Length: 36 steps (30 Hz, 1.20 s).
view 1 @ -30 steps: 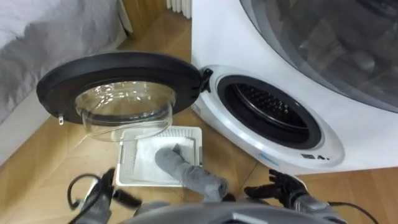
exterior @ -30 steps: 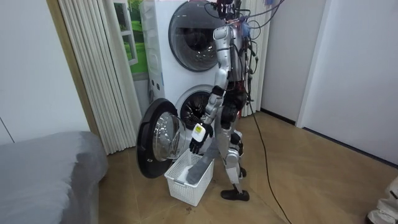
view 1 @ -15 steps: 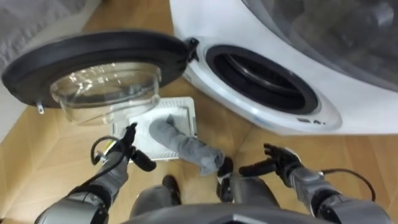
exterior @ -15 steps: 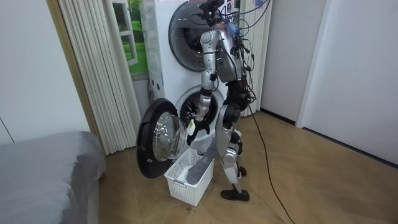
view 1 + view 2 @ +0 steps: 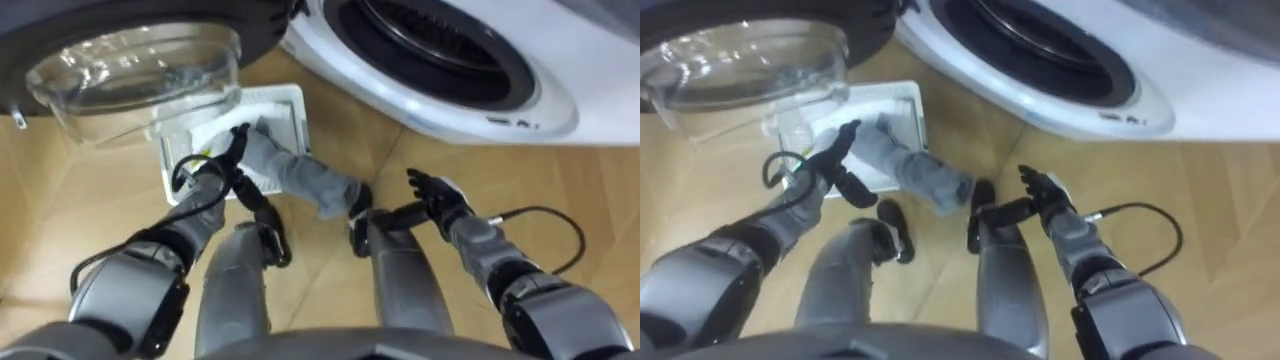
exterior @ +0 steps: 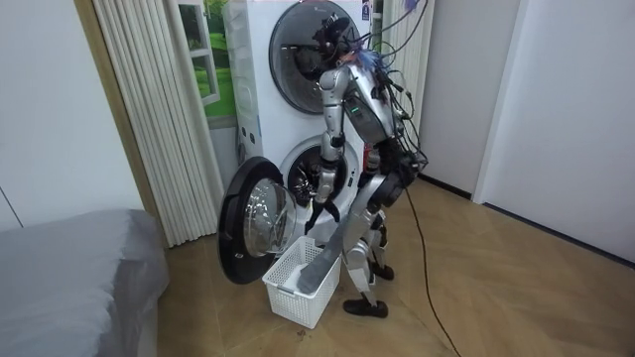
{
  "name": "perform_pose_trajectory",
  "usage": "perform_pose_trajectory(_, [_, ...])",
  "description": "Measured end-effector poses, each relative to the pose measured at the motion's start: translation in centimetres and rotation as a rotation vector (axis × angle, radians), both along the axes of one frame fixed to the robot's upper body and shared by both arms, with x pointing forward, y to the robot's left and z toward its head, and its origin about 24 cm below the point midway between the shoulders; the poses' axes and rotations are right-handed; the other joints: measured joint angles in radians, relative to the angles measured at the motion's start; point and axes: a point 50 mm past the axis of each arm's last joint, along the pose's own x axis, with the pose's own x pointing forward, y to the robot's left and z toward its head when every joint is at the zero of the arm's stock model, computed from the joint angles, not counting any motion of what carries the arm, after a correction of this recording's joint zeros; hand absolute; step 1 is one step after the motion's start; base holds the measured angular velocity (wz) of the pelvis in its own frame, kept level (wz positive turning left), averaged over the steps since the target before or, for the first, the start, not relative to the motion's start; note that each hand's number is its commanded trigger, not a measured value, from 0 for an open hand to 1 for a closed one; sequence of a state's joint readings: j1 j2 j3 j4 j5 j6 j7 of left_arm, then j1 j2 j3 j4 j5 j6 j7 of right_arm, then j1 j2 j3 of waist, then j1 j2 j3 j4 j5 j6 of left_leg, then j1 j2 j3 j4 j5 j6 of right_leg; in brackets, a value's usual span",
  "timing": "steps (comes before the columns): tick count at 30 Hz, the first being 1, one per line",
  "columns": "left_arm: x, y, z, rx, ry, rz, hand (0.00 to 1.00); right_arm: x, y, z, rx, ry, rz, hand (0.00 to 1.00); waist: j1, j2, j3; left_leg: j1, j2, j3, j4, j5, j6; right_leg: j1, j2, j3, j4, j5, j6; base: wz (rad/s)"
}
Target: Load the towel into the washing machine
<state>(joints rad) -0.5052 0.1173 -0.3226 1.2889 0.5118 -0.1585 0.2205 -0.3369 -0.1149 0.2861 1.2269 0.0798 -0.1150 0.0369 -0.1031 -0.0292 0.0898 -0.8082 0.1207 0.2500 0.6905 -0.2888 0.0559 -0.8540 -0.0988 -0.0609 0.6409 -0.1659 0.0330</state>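
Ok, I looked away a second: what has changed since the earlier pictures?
The robot has bent forward over the basket, lowering both arms. Its left hand has reached down to the grey towel, fingers straight, not gripping it; the right hand has come forward, open, above the floor. The towel still drapes over the basket's rim, and the washing machine door stays open.

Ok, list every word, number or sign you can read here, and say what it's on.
Washing machine: small dark marks on the white ring below the door opening, too blurred to read.
Basket and towel: no print to be seen.
No text can be read anywhere.
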Motion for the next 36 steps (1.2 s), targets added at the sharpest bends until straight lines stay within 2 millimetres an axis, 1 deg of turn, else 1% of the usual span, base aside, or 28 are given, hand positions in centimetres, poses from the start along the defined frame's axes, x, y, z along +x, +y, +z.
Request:
perform_pose_trajectory(2, [0.5,0.0,0.5,0.01,-0.026,-0.007,0.0,0.6,0.3,0.4,0.013,-0.022,0.001,0.0,-0.006,0.001,0.0009,-0.045,0.009,0.0,0.042,-0.005,0.0,-0.047,0.001,0.003,0.038,-0.003,-0.009,-0.07])
perform_pose_trajectory(3, [0.8,-0.1,0.7,0.017,-0.037,-0.015,0.0,0.8,0.3,0.6,0.029,-0.034,-0.01,0.0,-0.016,0.001,0.001,-0.071,0.007,-0.003,0.063,-0.007,-0.001,-0.075,-0.003,0.002,0.057,-0.007,-0.015,0.0])
perform_pose_trajectory(5, [1.2,0.1,1.1,0.038,-0.056,-0.028,0.0,1.4,0.5,1.0,0.055,-0.056,-0.014,0.0,-0.036,0.002,0.0016,-0.118,0.013,-0.004,0.093,-0.008,-0.004,-0.124,-0.004,0.002,0.088,-0.01,-0.016,0.0])
perform_pose_trajectory(6, [1.5,0.1,1.4,0.055,-0.071,-0.038,0.0,1.7,0.7,1.3,0.076,-0.077,-0.021,0.0,-0.042,0.002,0.0018,-0.15,0.023,-0.003,0.115,-0.008,-0.004,-0.154,-0.001,0.0,0.101,-0.009,-0.017,-0.06])
perform_pose_trajectory(8, [1.6,0.2,1.5,0.089,-0.084,-0.061,0.0,1.9,1.1,1.5,0.108,-0.092,-0.02,0.0,-0.059,0.003,0.0022,-0.186,0.03,-0.004,0.137,-0.008,-0.004,-0.186,0.004,-0.005,0.115,-0.005,-0.021,-0.08])
perform_pose_trajectory(9, [1.6,0.2,1.5,0.118,-0.087,-0.092,0.0,2.0,1.3,1.6,0.128,-0.099,-0.022,0.0,-0.067,0.003,0.0022,-0.204,0.038,-0.006,0.148,-0.008,-0.004,-0.202,0.009,-0.006,0.121,-0.001,-0.027,-0.07])
perform_pose_trajectory(10, [1.5,0.0,1.5,0.128,-0.089,-0.106,0.0,2.1,1.4,1.6,0.137,-0.104,-0.025,0.0,-0.07,0.003,0.0021,-0.213,0.044,-0.007,0.153,-0.009,-0.003,-0.21,0.012,-0.007,0.123,-0.001,-0.027,-0.08])
perform_pose_trajectory(11, [1.6,-0.2,1.6,0.151,-0.095,-0.137,0.0,2.2,1.6,1.7,0.15,-0.11,-0.032,0.0,-0.073,0.003,0.0024,-0.232,0.047,-0.007,0.162,-0.009,-0.003,-0.227,0.015,-0.01,0.126,0.003,-0.032,-0.07])
perform_pose_trajectory(12, [1.7,-0.4,1.7,0.165,-0.101,-0.157,0.0,2.5,1.8,1.9,0.162,-0.119,-0.033,0.0,-0.082,0.004,0.0025,-0.254,0.051,-0.008,0.168,-0.009,-0.004,-0.249,0.016,-0.014,0.129,0.007,-0.039,-0.07])
perform_pose_trajectory(14, [2.1,-0.7,2.1,0.195,-0.119,-0.196,0.0,2.9,2.0,2.3,0.174,-0.14,-0.026,0.0,-0.086,0.005,0.0026,-0.289,0.058,-0.01,0.181,-0.009,-0.004,-0.282,0.015,-0.018,0.142,0.008,-0.043,0.0])
perform_pose_trajectory(16, [2.6,-1.1,2.6,0.224,-0.155,-0.231,0.0,3.3,2.2,2.6,0.176,-0.157,-0.014,0.0,-0.087,0.005,0.003,-0.318,0.058,-0.01,0.19,-0.006,0.0,-0.311,0.015,-0.019,0.151,0.007,-0.047,0.0])
perform_pose_trajectory(20, [3.8,-1.9,3.8,0.281,-0.203,-0.305,0.0,4.1,2.3,3.2,0.172,-0.175,-0.005,0.0,-0.089,0.006,0.0037,-0.347,0.058,-0.009,0.212,-0.015,-0.004,-0.345,0.014,-0.017,0.187,-0.011,-0.051,0.05])
perform_pose_trajectory(22, [4.3,-2.0,4.4,0.298,-0.228,-0.321,0.0,4.5,2.4,3.5,0.163,-0.187,0.008,0.0,-0.094,0.006,0.0038,-0.361,0.058,-0.009,0.221,-0.019,-0.005,-0.361,0.012,-0.016,0.202,-0.02,-0.053,0.06])
perform_pose_trajectory(24, [4.7,-1.8,4.9,0.313,-0.246,-0.324,0.0,5.1,2.6,4.0,0.159,-0.204,0.022,0.0,-0.108,0.005,0.0046,-0.376,0.059,-0.008,0.233,-0.026,-0.007,-0.382,0.01,-0.014,0.224,-0.032,-0.055,0.04])
perform_pose_trajectory(26, [4.9,-1.9,5.2,0.317,-0.259,-0.326,0.0,5.3,2.7,4.2,0.164,-0.217,0.026,0.0,-0.116,0.005,0.0046,-0.392,0.06,-0.013,0.245,-0.034,-0.011,-0.397,0.01,-0.016,0.235,-0.039,-0.058,0.0])
perform_pose_trajectory(29, [5.2,-2.0,5.5,0.34,-0.287,-0.34,0.0,5.8,3.2,4.8,0.184,-0.242,0.041,0.0,-0.139,0.004,0.0052,-0.423,0.061,-0.017,0.255,-0.038,-0.013,-0.426,0.011,-0.017,0.246,-0.044,-0.059,0.0])
perform_pose_trajectory(32, [5.2,-2.2,5.5,0.362,-0.292,-0.371,0.0,6.1,3.5,5.1,0.188,-0.249,0.059,0.0,-0.145,0.004,0.0055,-0.442,0.068,-0.02,0.265,-0.045,-0.014,-0.442,0.015,-0.021,0.248,-0.047,-0.06,-0.05])
perform_pose_trajectory(35, [5.3,-2.1,5.7,0.395,-0.303,-0.395,0.0,6.5,3.7,5.5,0.192,-0.265,0.072,0.0,-0.156,0.0,0.008,-0.465,0.07,-0.02,0.281,-0.054,-0.011,-0.467,0.013,-0.02,0.267,-0.057,-0.059,0.0])
perform_pose_trajectory(36, [5.3,-1.9,5.7,0.405,-0.305,-0.398,0.0,6.6,3.8,5.6,0.196,-0.273,0.075,0.0,-0.159,-0.001,0.0087,-0.475,0.076,-0.02,0.292,-0.06,-0.011,-0.476,0.013,-0.021,0.276,-0.06,-0.059,-0.03])
